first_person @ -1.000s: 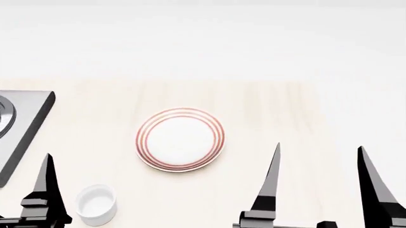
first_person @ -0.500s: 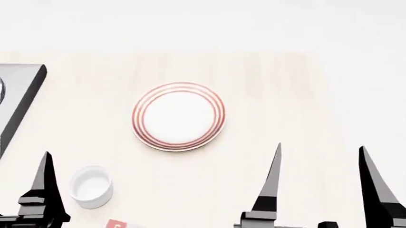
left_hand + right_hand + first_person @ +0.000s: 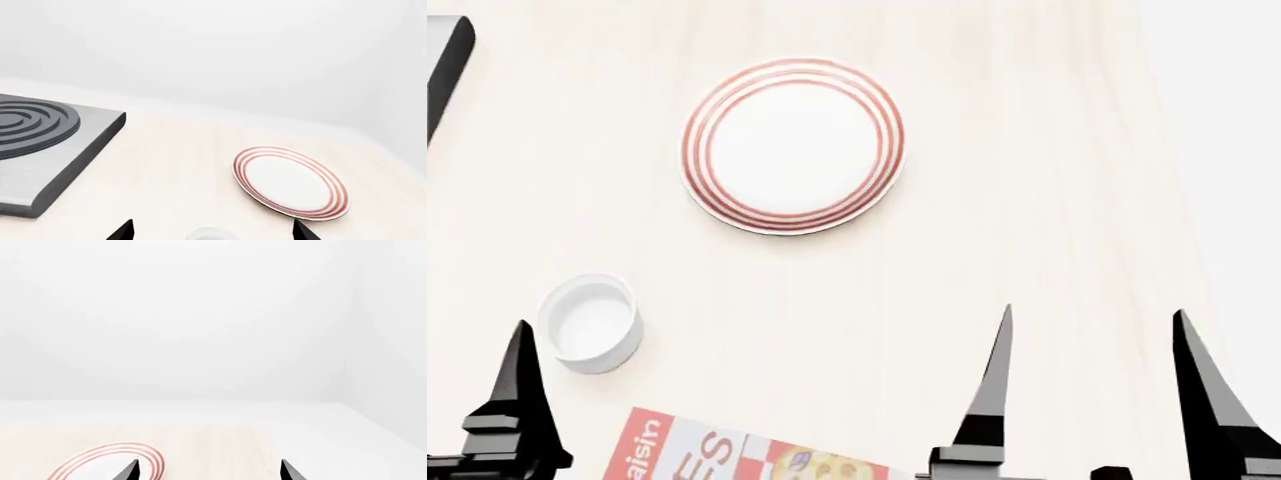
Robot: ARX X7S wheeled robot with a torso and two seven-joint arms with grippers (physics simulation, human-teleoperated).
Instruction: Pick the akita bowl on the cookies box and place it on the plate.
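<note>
The plate [image 3: 793, 145], white with thin red rings, lies empty on the pale wooden counter; it also shows in the left wrist view [image 3: 290, 182] and partly in the right wrist view [image 3: 107, 462]. Only the top edge of the red-and-white cookies box [image 3: 734, 455] shows at the bottom of the head view. The akita bowl is out of view. My left gripper [image 3: 213, 231] is open and empty above the counter, with one finger [image 3: 518, 390] showing in the head view. My right gripper [image 3: 1094, 340] [image 3: 208, 469] is open and empty, nearer than the plate and to its right.
A small plain white cup [image 3: 591, 322] [image 3: 210, 234] stands near the left gripper, just beyond the box. A grey stove top [image 3: 40, 145] [image 3: 443, 60] with a coiled burner sits at the far left. The counter's right edge [image 3: 1174, 150] runs beside the right gripper.
The head view has tilted down: plate and cup slid up the picture, the stove nearly left it, and the cookies box came in at the bottom. Both grippers look unchanged.
</note>
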